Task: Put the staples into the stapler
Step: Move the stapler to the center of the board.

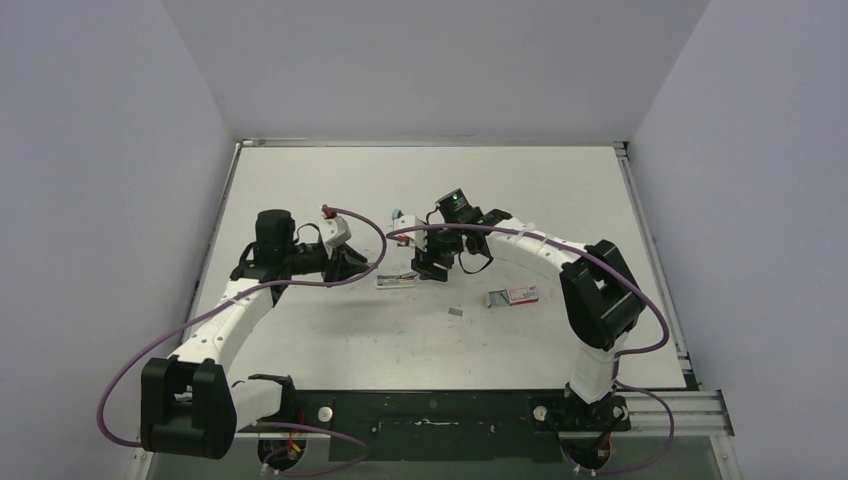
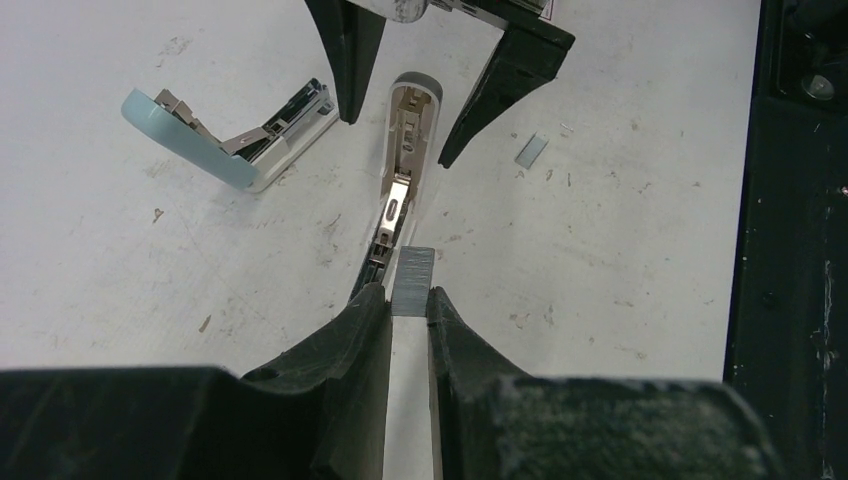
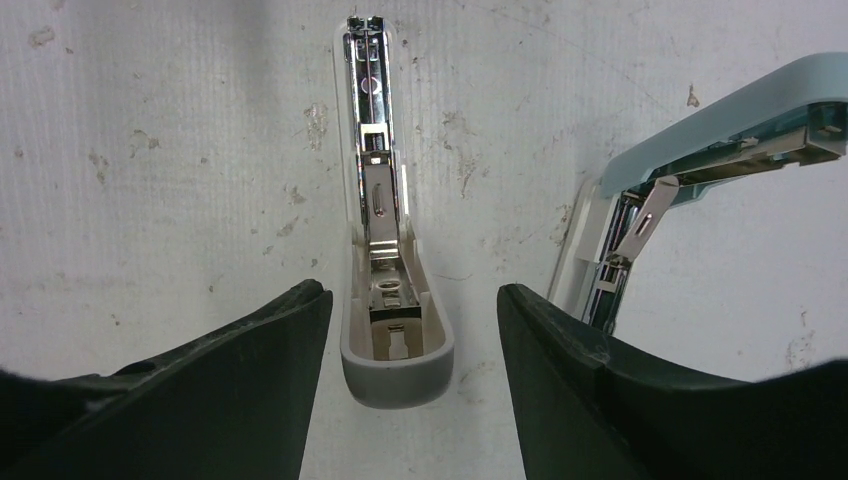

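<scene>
The stapler (image 2: pixel 405 165) lies folded open on the table, its grey-white shell and metal channel facing up. My left gripper (image 2: pixel 408 296) is shut on a silvery strip of staples (image 2: pixel 413 278), held well above the table, short of the near end of the channel. From the other side my right gripper (image 3: pixel 415 305) stands open, its fingers (image 3: pixel 250 380) on either side of the stapler's (image 3: pixel 392 300) rounded grey end with a gap on both sides. From above, the stapler (image 1: pixel 397 280) sits between the left gripper (image 1: pixel 352 268) and the right gripper (image 1: pixel 430 268).
A second stapler (image 2: pixel 235 135) with a light blue top (image 3: pixel 720 110) lies open close beside the first. A red-and-white staple box (image 1: pixel 512 296) and a loose staple strip (image 1: pixel 456 312) lie to the right. Walls enclose the table.
</scene>
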`<state>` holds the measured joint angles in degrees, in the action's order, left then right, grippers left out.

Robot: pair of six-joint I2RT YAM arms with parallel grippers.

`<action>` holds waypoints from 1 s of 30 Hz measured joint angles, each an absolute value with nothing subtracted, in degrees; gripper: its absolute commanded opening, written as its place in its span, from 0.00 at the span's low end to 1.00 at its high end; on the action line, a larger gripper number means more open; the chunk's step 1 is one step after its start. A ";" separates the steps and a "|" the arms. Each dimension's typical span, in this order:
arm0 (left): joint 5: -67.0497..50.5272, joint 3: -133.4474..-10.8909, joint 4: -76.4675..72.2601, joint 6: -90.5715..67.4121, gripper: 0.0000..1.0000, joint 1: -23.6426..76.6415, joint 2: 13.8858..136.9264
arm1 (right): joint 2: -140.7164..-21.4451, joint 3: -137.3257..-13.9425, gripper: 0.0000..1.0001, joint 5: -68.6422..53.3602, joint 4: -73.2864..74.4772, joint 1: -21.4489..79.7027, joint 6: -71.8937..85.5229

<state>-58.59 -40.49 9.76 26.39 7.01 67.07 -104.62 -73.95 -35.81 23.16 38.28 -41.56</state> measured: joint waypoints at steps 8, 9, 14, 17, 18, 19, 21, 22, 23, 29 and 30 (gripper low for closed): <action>-58.78 -40.49 9.61 29.04 0.04 7.01 68.38 | -104.92 -73.95 0.44 -35.97 23.16 38.30 -41.30; -58.78 -40.49 9.63 29.41 0.04 7.01 68.84 | -104.92 -73.95 0.43 -36.03 23.16 38.30 -41.15; -58.81 -40.49 9.74 30.92 0.03 7.01 70.54 | -104.92 -73.95 0.35 -36.47 23.22 38.30 -39.64; -58.92 -40.49 9.87 31.92 0.03 7.01 70.96 | -104.90 -73.95 0.33 -36.71 23.18 38.33 -38.15; -58.96 -40.49 9.89 32.29 0.03 7.01 71.07 | -104.90 -73.91 0.32 -36.71 23.09 38.35 -37.71; -59.00 -40.49 9.91 32.53 0.03 7.01 71.18 | -104.84 -73.78 0.31 -36.71 22.90 38.35 -37.06; -59.07 -40.56 10.00 33.28 0.03 7.01 71.55 | -104.29 -72.82 0.29 -36.53 22.09 38.44 -35.79; -59.13 -40.69 10.26 33.61 0.03 7.01 71.79 | -103.90 -72.27 0.28 -36.34 21.61 38.52 -35.20; -59.24 -41.01 10.68 34.02 0.03 7.03 72.20 | -103.28 -71.35 0.26 -35.99 20.91 38.74 -34.30; -60.03 -44.27 13.67 37.56 0.03 7.20 74.94 | -98.41 -65.87 0.23 -33.56 19.64 40.60 -27.86; -60.07 -44.75 14.33 38.28 0.03 7.49 75.26 | -97.12 -64.75 0.23 -32.97 19.59 40.91 -26.55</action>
